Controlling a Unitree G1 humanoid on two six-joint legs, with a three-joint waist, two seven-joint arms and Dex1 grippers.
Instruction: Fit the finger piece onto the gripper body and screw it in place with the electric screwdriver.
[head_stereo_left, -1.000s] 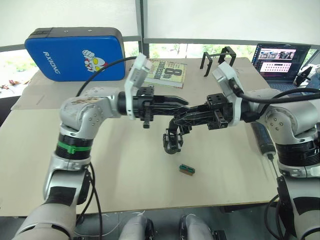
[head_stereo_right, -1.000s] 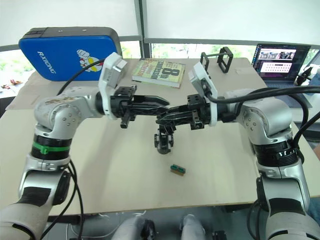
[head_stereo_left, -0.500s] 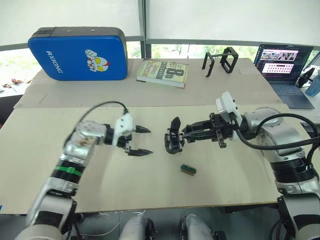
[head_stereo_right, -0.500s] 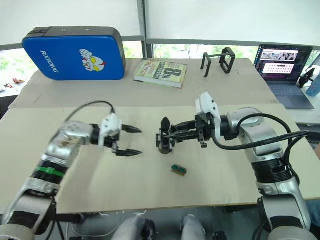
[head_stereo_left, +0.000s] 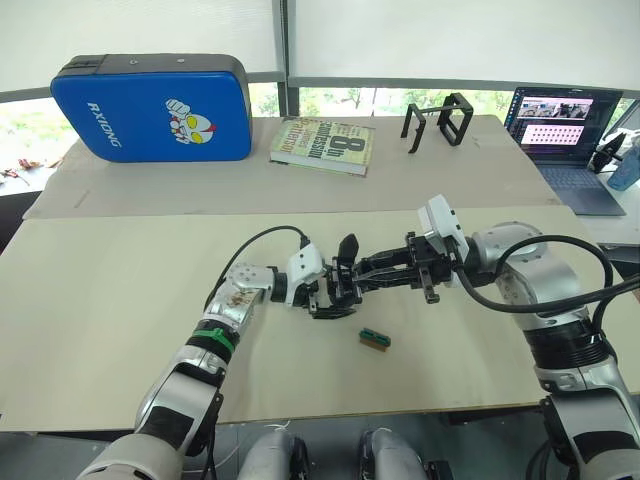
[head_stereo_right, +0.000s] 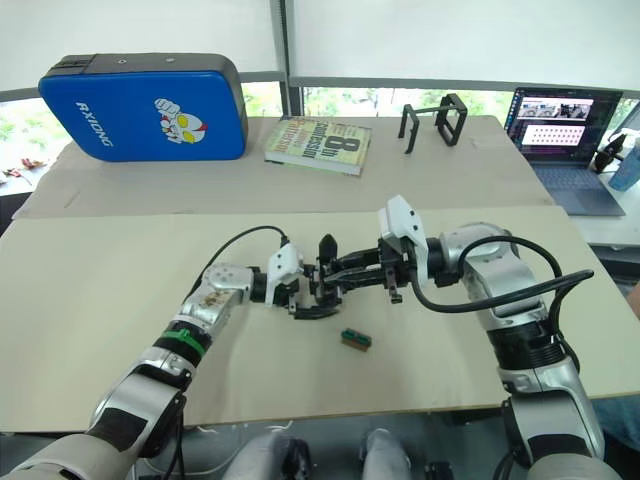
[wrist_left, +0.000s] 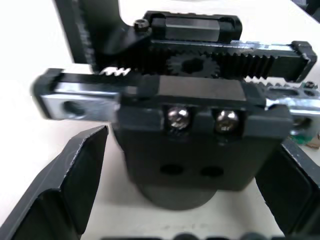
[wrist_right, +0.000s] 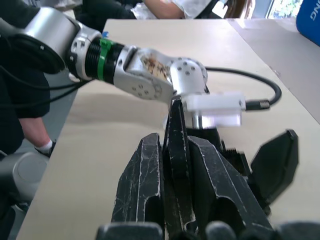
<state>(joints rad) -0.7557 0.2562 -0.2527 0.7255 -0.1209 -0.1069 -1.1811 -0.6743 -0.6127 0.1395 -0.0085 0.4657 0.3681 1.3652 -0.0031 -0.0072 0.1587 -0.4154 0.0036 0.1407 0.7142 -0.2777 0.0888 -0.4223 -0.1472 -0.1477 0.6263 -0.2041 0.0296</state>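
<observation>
Small black ribbed gripper body held above beige tabletop, between spread fingers of left tool. Right tool clamped on thin black tapered finger piece, touching body.

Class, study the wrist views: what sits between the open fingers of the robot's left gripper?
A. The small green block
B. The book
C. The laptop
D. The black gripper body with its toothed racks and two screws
D: the left wrist view shows the gripper body, with toothed racks and two screw heads, between the left gripper fingers, which stand open.
</observation>
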